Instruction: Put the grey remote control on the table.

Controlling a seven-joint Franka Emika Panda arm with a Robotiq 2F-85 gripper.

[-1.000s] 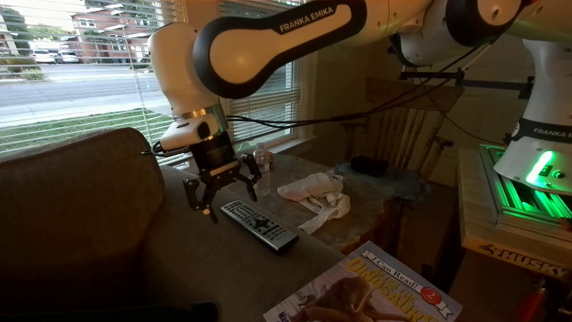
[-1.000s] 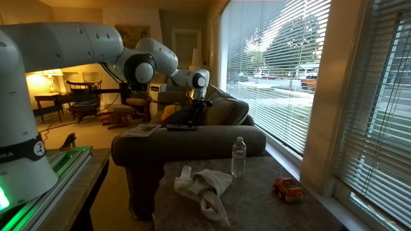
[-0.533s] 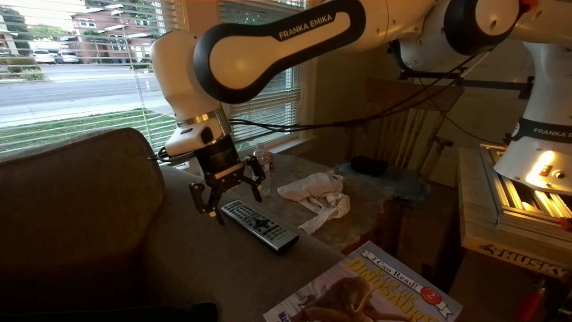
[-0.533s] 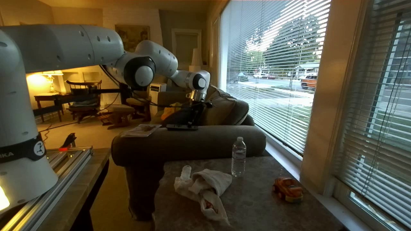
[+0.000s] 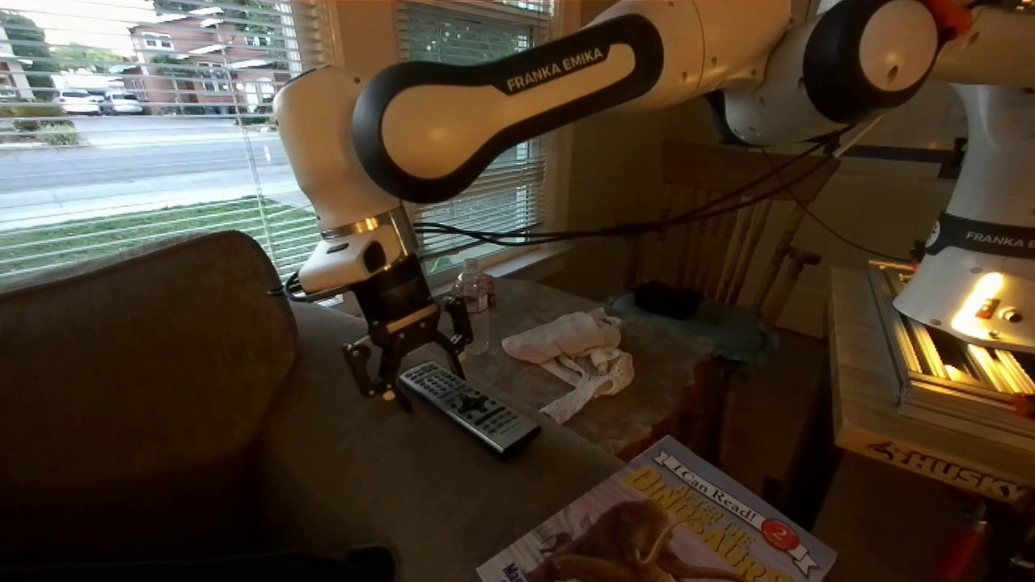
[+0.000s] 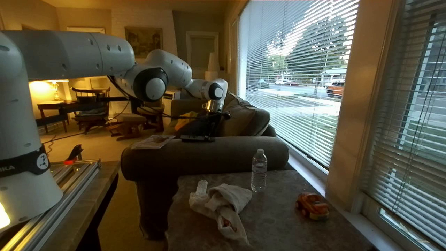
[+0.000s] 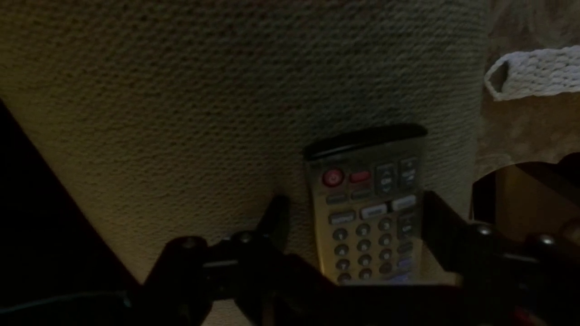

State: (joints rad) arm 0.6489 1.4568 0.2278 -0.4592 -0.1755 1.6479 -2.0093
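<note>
The grey remote control (image 5: 469, 408) lies flat on the couch arm. It shows edge-on in an exterior view (image 6: 190, 138) and from above in the wrist view (image 7: 362, 240). My gripper (image 5: 434, 389) is low over its far end, jaws partly open and pointing down. In the wrist view the gripper (image 7: 355, 198) straddles the remote. A gap shows between the left finger (image 7: 277, 217) and the remote; the right finger (image 7: 437, 222) is at or very near its edge. The remote's lower part is hidden behind the gripper. The table (image 6: 275, 226) stands beside the couch arm.
A bottle (image 6: 259, 170), a white cloth bundle (image 6: 226, 198) and an orange toy car (image 6: 312, 206) are on the table. A dinosaur book (image 5: 671, 525) lies on the couch arm (image 5: 388, 493). The couch back (image 5: 137, 364) rises beside the gripper.
My gripper has moved down and slightly toward the remote, and its fingers have come closer together. The remote has not moved. The base light changed from green to yellow-white.
</note>
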